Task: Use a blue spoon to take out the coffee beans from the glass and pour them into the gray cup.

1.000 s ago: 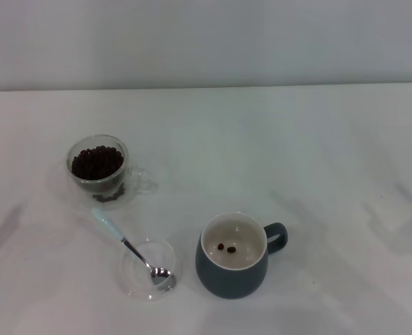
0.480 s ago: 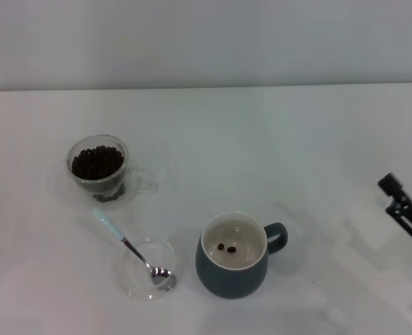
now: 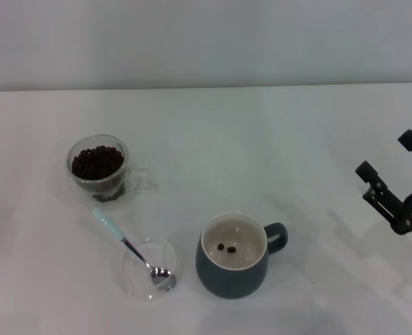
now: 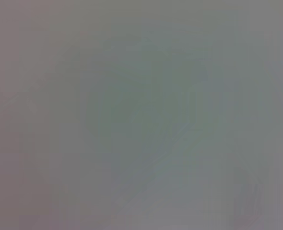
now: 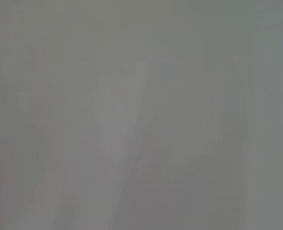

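The glass (image 3: pixel 98 169) stands at the left of the white table, full of coffee beans (image 3: pixel 96 161). The blue spoon (image 3: pixel 130 247) lies just in front of it, its pale handle on the table and its silver bowl resting in a shallow clear glass dish (image 3: pixel 147 269). The gray cup (image 3: pixel 234 255) stands at front centre, handle to the right, with two beans (image 3: pixel 226 248) inside. My right gripper (image 3: pixel 387 157) is open at the right edge, well right of the cup, holding nothing. My left gripper is out of view. Both wrist views show only blank surface.
The white table (image 3: pixel 262 153) runs back to a pale wall. Nothing else stands on it.
My right gripper has come into the head view from the right edge and moved left and down, its fingers spread. The glass, spoon, dish and cup have not moved.
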### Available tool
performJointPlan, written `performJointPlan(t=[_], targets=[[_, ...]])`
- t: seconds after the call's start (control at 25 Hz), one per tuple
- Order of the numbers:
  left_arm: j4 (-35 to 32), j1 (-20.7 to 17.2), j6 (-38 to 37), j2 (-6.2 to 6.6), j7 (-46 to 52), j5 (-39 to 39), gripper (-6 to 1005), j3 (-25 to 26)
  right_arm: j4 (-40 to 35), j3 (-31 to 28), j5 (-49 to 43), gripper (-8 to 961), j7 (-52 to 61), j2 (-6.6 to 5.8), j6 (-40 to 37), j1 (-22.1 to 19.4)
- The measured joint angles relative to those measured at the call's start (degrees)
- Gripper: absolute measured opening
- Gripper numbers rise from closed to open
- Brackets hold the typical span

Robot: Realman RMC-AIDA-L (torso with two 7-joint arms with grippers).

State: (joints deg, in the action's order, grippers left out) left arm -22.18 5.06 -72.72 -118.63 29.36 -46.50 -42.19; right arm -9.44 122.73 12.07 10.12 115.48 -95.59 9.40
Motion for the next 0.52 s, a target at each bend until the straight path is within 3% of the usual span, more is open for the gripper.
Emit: performJointPlan(t=[0.52], targets=[[9.4, 7.0, -0.2, -0.37, -10.6, 16.5, 818, 0.0, -1.6, -3.3, 6.0, 779, -5.8, 0.0, 0.6, 1.5]])
